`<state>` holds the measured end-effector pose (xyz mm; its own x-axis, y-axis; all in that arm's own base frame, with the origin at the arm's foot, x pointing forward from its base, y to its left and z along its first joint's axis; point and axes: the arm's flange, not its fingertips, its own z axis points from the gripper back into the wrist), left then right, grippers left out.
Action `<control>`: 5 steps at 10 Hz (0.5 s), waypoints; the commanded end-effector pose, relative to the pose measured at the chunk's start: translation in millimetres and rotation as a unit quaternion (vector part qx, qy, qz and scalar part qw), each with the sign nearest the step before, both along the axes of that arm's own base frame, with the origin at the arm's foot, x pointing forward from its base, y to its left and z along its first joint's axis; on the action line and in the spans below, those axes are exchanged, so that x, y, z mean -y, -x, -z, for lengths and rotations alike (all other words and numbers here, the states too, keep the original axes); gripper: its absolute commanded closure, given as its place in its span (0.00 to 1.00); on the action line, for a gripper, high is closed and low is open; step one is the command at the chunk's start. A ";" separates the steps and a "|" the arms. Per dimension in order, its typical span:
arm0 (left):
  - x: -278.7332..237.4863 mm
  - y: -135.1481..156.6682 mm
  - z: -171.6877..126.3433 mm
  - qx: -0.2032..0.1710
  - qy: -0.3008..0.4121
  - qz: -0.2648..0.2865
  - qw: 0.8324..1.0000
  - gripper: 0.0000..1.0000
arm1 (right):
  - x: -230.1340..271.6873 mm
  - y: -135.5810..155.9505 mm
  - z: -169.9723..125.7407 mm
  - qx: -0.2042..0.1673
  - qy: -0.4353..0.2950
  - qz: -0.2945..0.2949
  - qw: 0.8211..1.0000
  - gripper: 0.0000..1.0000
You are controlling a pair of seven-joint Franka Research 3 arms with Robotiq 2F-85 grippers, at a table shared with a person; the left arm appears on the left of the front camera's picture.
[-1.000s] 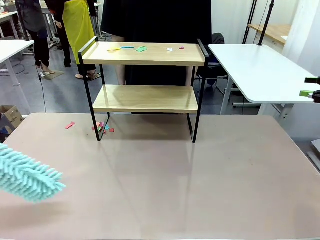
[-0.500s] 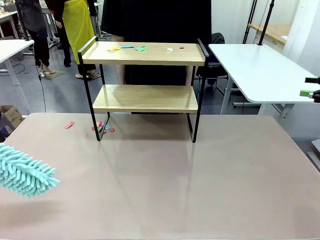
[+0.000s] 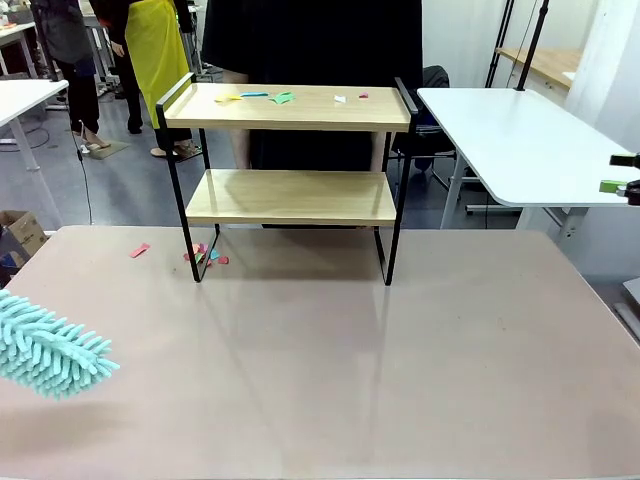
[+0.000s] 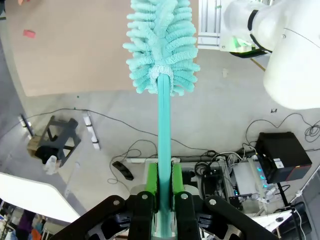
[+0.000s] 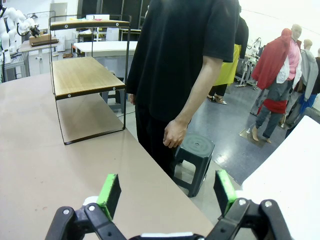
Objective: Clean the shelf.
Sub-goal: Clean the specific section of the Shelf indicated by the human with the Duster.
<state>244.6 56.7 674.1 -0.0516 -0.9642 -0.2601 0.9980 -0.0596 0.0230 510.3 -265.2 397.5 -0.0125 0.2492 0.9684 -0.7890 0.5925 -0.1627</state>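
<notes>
Since the duster is clamped in the left gripper, scraps on the shelf at one o'clock are best swept gently.

Ahead of the right end effector a grey floor spread out (glossy enough to catch the light), and a dark plastic stool stood just off the edge of the beige worktop. Farther ahead was a white table. Beyond the left end effector, cables and a black box lay on pale flooring. From the front, another white table and a cardboard box flanked the worktop.
</notes>
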 end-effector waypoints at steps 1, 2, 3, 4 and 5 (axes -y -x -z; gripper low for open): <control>-1.5 1.5 0.8 0.001 0.000 -0.004 1.000 0.87 | -4.7 0.0 -6.5 -0.008 0.007 0.006 1.000 0.00; -1.5 1.5 0.8 0.001 0.000 -0.004 1.000 0.87 | -4.7 0.0 -6.5 -0.008 0.007 0.006 1.000 0.00; -1.5 1.5 0.8 0.001 0.000 -0.004 1.000 0.87 | -4.7 0.0 -6.5 -0.008 0.007 0.006 1.000 0.00; -1.5 1.5 0.8 0.001 0.000 -0.004 1.000 0.87 | -4.7 0.0 -6.5 -0.008 0.007 0.006 1.000 0.00; -1.5 1.5 0.8 0.001 0.000 -0.004 1.000 0.87 | -4.7 0.0 -6.5 -0.008 0.007 0.006 1.000 0.00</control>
<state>244.5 56.7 674.1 -0.0516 -0.9642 -0.2601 0.9980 -0.0596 0.0230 510.3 -265.2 397.5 -0.0125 0.2492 0.9684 -0.7890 0.5925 -0.1627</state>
